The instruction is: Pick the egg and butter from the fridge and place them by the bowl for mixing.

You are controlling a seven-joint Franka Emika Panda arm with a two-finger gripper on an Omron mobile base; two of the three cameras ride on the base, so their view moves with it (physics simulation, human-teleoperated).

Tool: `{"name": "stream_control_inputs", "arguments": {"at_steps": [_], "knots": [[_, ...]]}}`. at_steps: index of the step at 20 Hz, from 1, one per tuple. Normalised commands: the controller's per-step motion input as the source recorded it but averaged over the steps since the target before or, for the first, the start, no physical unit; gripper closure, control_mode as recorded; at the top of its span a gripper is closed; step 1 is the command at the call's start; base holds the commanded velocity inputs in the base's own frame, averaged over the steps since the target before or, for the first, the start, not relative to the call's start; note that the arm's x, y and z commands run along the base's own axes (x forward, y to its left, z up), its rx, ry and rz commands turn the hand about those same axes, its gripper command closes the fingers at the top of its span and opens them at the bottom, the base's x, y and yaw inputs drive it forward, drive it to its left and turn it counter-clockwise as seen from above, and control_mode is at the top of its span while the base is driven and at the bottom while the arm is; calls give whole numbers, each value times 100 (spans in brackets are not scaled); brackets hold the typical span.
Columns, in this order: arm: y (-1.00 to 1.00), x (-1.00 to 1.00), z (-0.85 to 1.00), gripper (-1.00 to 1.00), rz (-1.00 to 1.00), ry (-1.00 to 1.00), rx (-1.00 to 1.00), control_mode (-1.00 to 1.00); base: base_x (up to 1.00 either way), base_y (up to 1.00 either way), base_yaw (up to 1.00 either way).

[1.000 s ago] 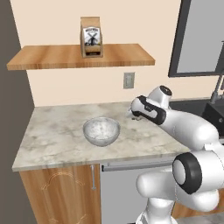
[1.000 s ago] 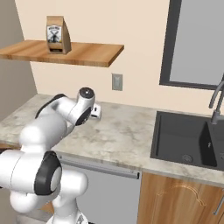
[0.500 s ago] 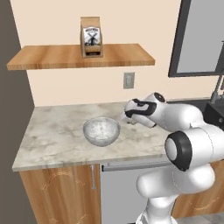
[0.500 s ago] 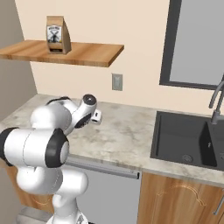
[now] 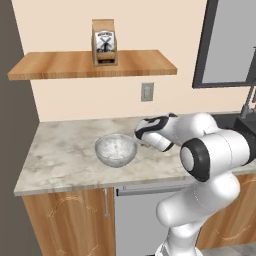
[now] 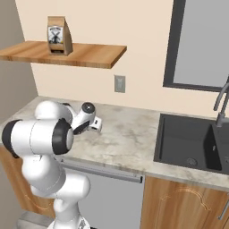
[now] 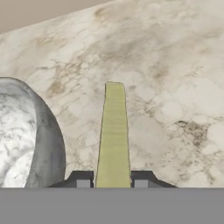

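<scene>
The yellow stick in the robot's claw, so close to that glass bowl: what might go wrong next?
The gripper is shut on the butter at one end only, so the long free end could swing and tip out. The bowl sits right beside the stick, so a sideways drift might knock its rim. Released too high above the counter, the butter might land and roll away from the bowl.

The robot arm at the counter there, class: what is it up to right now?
The gripper is shut on the butter, a thin olive-yellow stick that points out between its fingertips, low over the marble counter. The bowl stands just beside it. The butter looks about to be set down next to the bowl, but it is not yet released. A brown bag stands on the wooden shelf above.
</scene>
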Motion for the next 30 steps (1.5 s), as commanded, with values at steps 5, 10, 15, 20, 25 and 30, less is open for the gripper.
{"name": "stream_control_inputs", "arguments": {"at_steps": [5, 10, 15, 20, 25, 30], "knots": [[3, 13, -23, 100, -3, 0, 4, -100, 0, 0, 0], [4, 12, -24, 100, -2, 0, 1, -100, 0, 0, 0], [3, 14, -19, 100, -1, 0, 1, -100, 0, 0, 0], [10, 0, -15, -100, 0, 0, 2, -100, 0, 0, 0], [8, -5, -4, -100, 0, 0, 5, -100, 0, 0, 0], [1, -2, 16, -100, 0, 0, 2, -100, 0, 0, 0]]}}
